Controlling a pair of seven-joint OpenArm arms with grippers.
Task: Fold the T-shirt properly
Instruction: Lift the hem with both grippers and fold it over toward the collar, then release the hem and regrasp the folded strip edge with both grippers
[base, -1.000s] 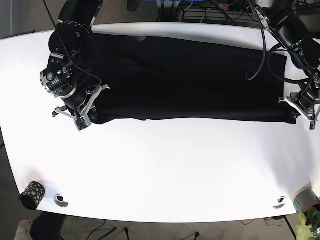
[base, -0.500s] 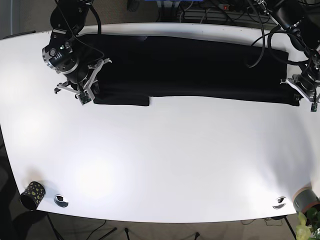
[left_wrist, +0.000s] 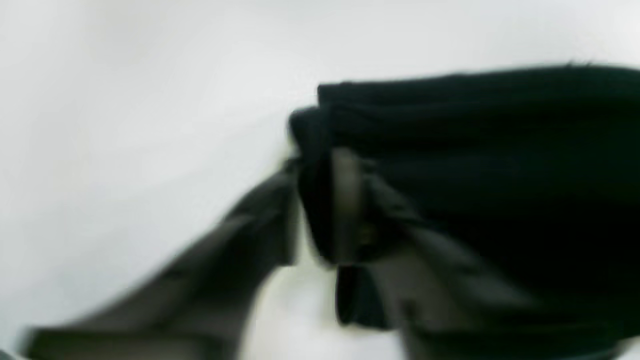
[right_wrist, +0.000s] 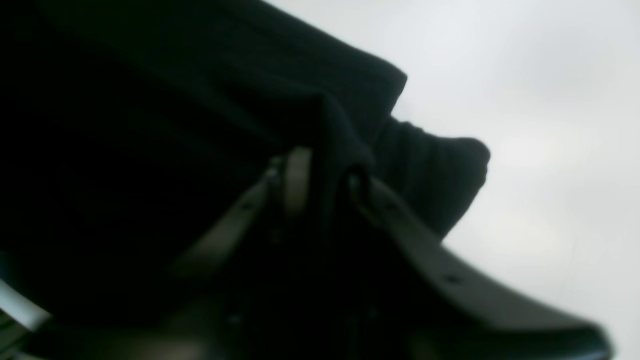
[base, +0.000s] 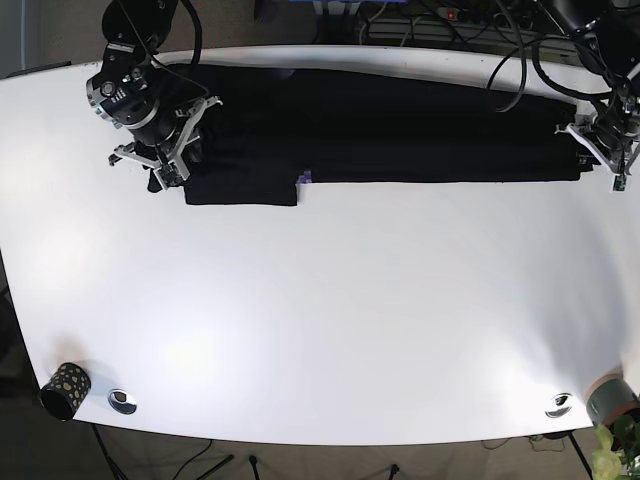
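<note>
The black T-shirt (base: 380, 125) lies as a long narrow band along the far side of the white table (base: 320, 320). A shorter flap sticks out toward me at its left end (base: 240, 188). My right gripper (base: 168, 175), at the left in the base view, is opening at the shirt's left end. The right wrist view shows its fingers (right_wrist: 297, 180) parted around a fold of the black cloth (right_wrist: 200, 100). My left gripper (base: 598, 150) is opening at the shirt's right end. The left wrist view shows its fingers parted around the black hem (left_wrist: 450, 150).
A black patterned cup (base: 64, 390) and a metal disc (base: 121, 401) sit at the near left corner. Another disc (base: 558, 405) and a grey pot with a plant (base: 612, 400) are at the near right. Cables (base: 420, 20) run behind the table.
Both grippers have moved toward the far edge of the table, carrying the shirt's near edge with them. The black band is now narrower and lies farther back.
</note>
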